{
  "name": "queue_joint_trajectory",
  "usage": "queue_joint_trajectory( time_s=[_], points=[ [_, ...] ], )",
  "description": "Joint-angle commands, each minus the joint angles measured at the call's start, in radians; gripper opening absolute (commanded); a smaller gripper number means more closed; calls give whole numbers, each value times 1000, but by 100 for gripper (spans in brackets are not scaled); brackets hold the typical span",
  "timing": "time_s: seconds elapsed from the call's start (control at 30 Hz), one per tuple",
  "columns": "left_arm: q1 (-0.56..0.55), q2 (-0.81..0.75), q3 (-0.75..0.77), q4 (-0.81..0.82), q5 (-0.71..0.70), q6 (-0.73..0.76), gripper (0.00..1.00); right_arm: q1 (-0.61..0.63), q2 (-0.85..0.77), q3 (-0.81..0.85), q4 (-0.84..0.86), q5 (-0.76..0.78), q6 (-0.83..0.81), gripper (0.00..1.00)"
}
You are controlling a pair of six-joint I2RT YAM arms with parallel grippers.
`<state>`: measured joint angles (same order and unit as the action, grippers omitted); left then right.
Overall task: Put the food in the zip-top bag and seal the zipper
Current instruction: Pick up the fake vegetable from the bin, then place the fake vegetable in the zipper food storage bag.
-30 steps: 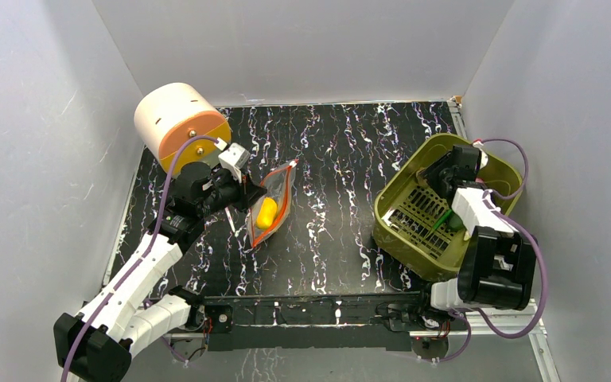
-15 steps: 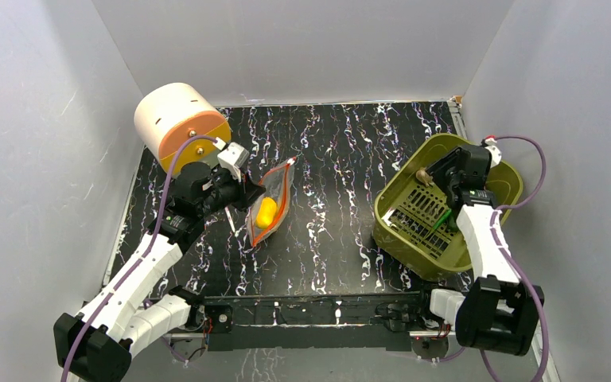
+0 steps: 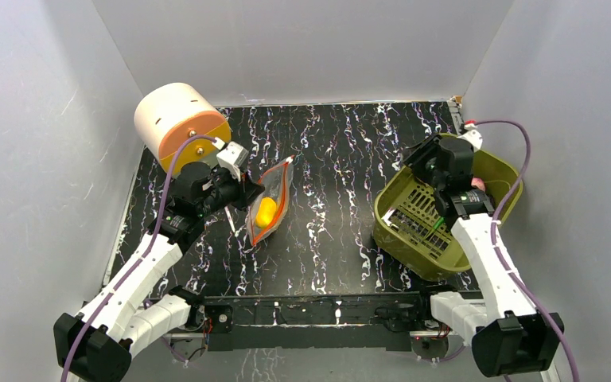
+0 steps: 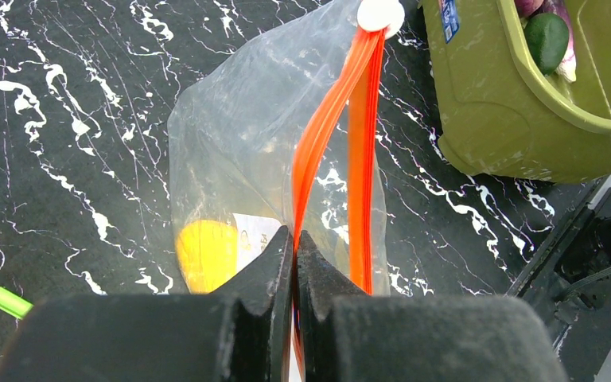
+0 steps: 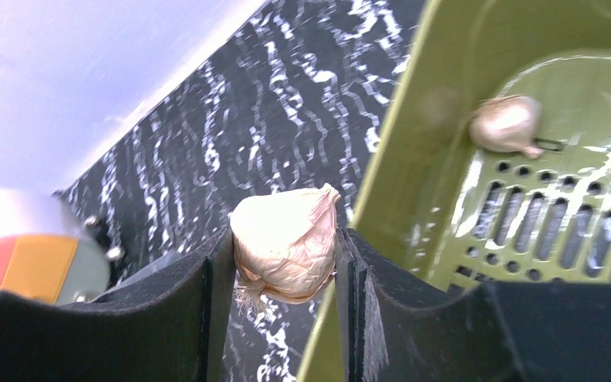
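The clear zip-top bag lies left of the table's middle with a yellow lemon-like food inside. My left gripper is shut on one lip of the orange-red zipper; the other lip stands apart, so the mouth gapes. My right gripper is shut on a beige, garlic-like lump, held above the back-left rim of the olive-green basket. Another beige lump, a green piece and a pink piece lie in the basket.
A cream and orange cylinder stands at the back left, behind my left arm. A small green piece and a thin white stick lie on the black marbled table beside the bag. White walls close in three sides.
My right arm has lifted out of the basket and swung toward its left rim with the beige lump in its jaws. The left gripper and bag have not moved.
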<state>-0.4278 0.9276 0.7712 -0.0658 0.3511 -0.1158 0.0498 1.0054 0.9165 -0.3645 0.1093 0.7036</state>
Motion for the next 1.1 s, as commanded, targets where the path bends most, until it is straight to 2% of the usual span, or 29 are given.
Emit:
queue_joint_trajectory(
  time_s=[0.0,0.1,0.3,0.6,0.87,1.07],
  points=[
    [-5,-27,3,21,-8,-1,0,110,-17,72,10,23,25,40],
    [-5,-28,0,26,-6,-2,0,172,0,93,-2,-12,42,41],
    [-5,-26,1,27,-8,-1,0,329,-5,99,19,16,79,41],
    [-5,-21,-2,30,11,-5,0,558,93,170,23,34,85,41],
    [-5,-19,0,25,17,-2,0,730,123,143,146,10,190,41],
    [-5,-20,0,29,26,-5,0,816,185,163,213,16,226,40]
  ],
)
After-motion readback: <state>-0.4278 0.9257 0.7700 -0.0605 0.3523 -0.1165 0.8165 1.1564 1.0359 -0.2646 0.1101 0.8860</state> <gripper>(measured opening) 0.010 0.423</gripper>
